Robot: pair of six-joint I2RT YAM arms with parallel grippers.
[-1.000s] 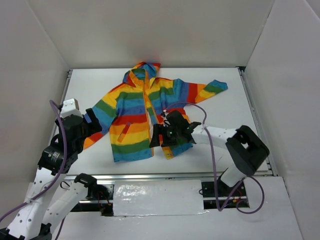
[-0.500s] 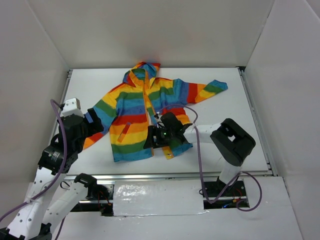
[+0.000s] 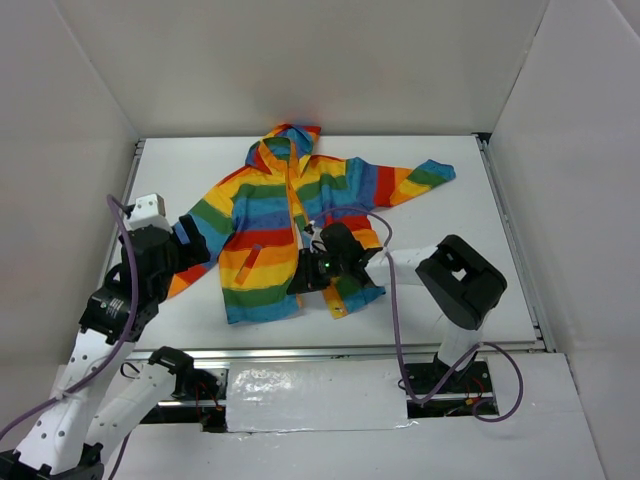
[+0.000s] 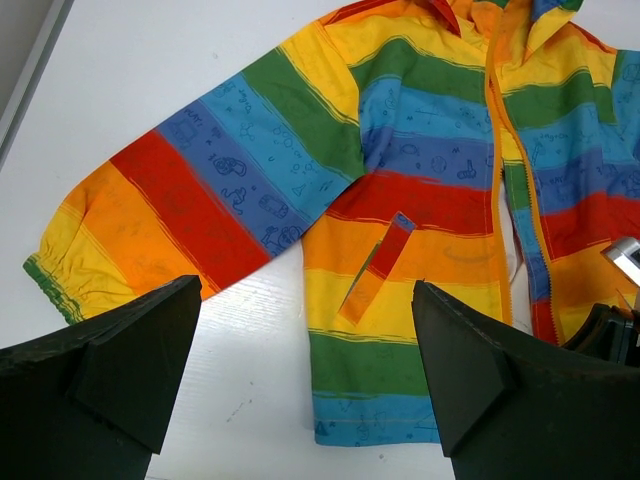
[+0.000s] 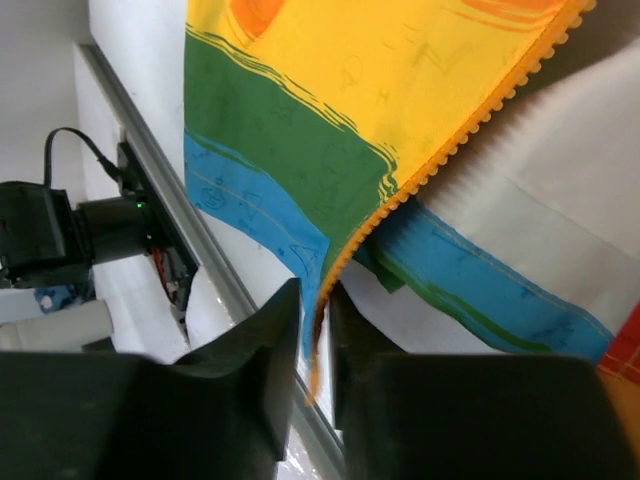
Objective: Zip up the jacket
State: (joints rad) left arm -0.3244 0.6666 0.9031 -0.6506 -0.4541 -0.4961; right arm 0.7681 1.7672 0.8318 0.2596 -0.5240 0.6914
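The rainbow-striped jacket (image 3: 268,215) lies flat on the white table, hood to the back, front partly open at the bottom. My right gripper (image 3: 303,277) is at the lower hem, shut on the orange zipper band (image 5: 440,150) of the left front panel. The wrist view shows that edge pinched between the right gripper's (image 5: 315,335) two black fingers and lifted off the table. My left gripper (image 3: 187,245) hovers open over the left sleeve. In its own view the left gripper (image 4: 305,385) spans bare table and the jacket (image 4: 420,180) hem, holding nothing.
A metal rail (image 3: 380,352) runs along the table's near edge. White walls close in the table (image 3: 480,230) on three sides. Purple cables loop from both arms. The right sleeve (image 3: 420,178) stretches toward the back right.
My right gripper slid left to the jacket's bottom opening and closed on the orange zipper edge. The left arm has barely moved and stays open.
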